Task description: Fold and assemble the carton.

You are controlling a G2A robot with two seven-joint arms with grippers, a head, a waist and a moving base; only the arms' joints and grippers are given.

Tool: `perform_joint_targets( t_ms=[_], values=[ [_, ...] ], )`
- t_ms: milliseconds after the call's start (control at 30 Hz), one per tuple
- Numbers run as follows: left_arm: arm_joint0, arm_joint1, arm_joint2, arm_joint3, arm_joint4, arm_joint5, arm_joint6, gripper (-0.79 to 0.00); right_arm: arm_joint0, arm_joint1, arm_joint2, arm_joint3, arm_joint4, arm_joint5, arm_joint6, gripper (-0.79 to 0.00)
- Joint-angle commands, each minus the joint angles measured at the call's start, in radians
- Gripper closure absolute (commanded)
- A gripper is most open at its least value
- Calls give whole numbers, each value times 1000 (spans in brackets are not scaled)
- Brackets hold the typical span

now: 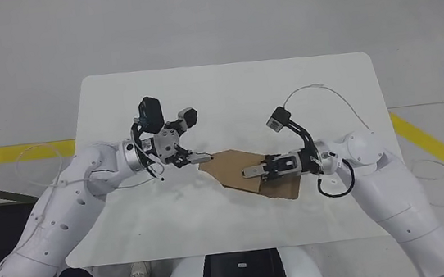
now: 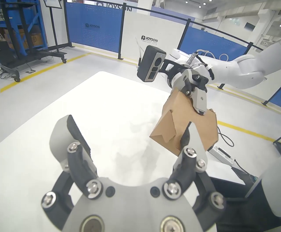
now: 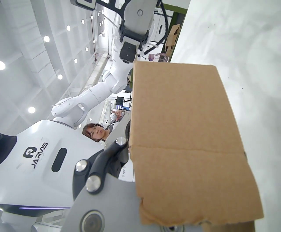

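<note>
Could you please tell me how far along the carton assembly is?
Done: the right claw is shut on the carton, which looks partly opened. In hand: the open left claw has one finger at its edge. Left: it does not yet look squared up or closed.

The carton (image 3: 186, 131) is matt, rough brown cardboard, the counter (image 1: 299, 88) is smooth white, and the left gripper (image 2: 129, 122) has brushed metal jaws with black rubbery pads (image 2: 76, 136).

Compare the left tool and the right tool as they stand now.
The left tool is open wide, gripping nothing; the right tool is shut on the carton. The left tool sits at the carton's end, one fingertip beside its edge; the right tool clamps a panel from the opposite side. Both face each other over the table.
</note>
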Motion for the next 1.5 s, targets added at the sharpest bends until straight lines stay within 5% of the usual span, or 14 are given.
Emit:
perform_joint_targets(
  t_ms=[0,833,1467],
  values=[
    [4,-1,-7,-4,0,-1,-15,-785,-1,0,0,-3,5,-1,1,0],
    [20,-37,-9,47,-238,-88,-153,-785,3,-1,-8,-19,75,-18,14,0],
    [29,-61,-41,49,-255,-94,-175,-785,5,-2,-12,-28,98,-22,25,0]
  ],
)
